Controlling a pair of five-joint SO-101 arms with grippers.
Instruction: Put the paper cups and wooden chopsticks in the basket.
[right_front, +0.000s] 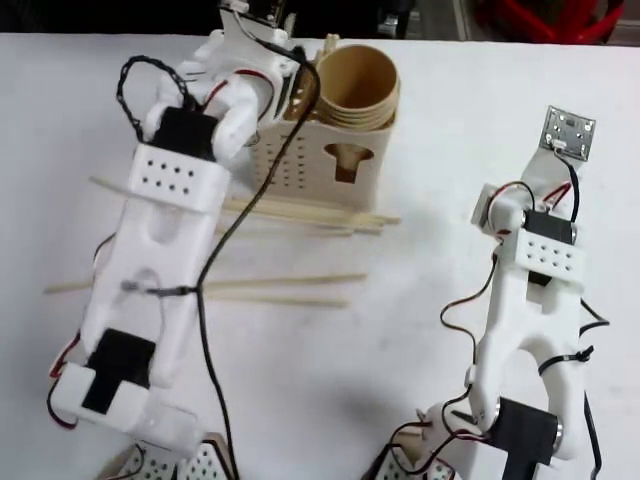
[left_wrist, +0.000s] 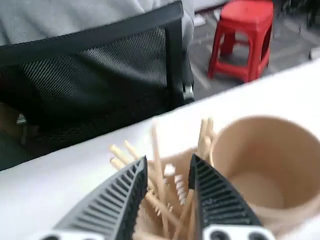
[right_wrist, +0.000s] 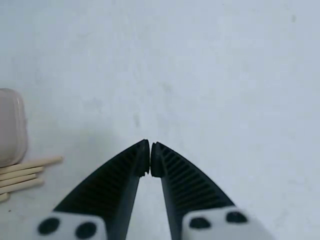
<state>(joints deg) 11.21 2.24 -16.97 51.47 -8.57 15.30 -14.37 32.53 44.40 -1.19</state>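
A stack of paper cups (right_front: 358, 85) stands in the right half of the white basket (right_front: 340, 160). My left gripper (right_front: 283, 70) hovers over the basket's left half. In the left wrist view it (left_wrist: 169, 167) is open, and several wooden chopsticks (left_wrist: 157, 170) stand upright in the basket between and below its fingers, beside the cups (left_wrist: 265, 160). More chopsticks (right_front: 300, 213) lie on the table in front of the basket, and another pair (right_front: 280, 290) lies nearer the arms. My right gripper (right_front: 562, 150) (right_wrist: 150, 159) is shut on nothing, above bare table to the right of the basket.
The left arm stretches over the loose chopsticks, hiding parts of them, and its black cable (right_front: 215, 260) hangs across them. The right wrist view catches a basket corner (right_wrist: 10, 127) and some chopstick ends (right_wrist: 25, 175). A black chair (left_wrist: 100, 75) and red stool (left_wrist: 245, 40) stand beyond the table.
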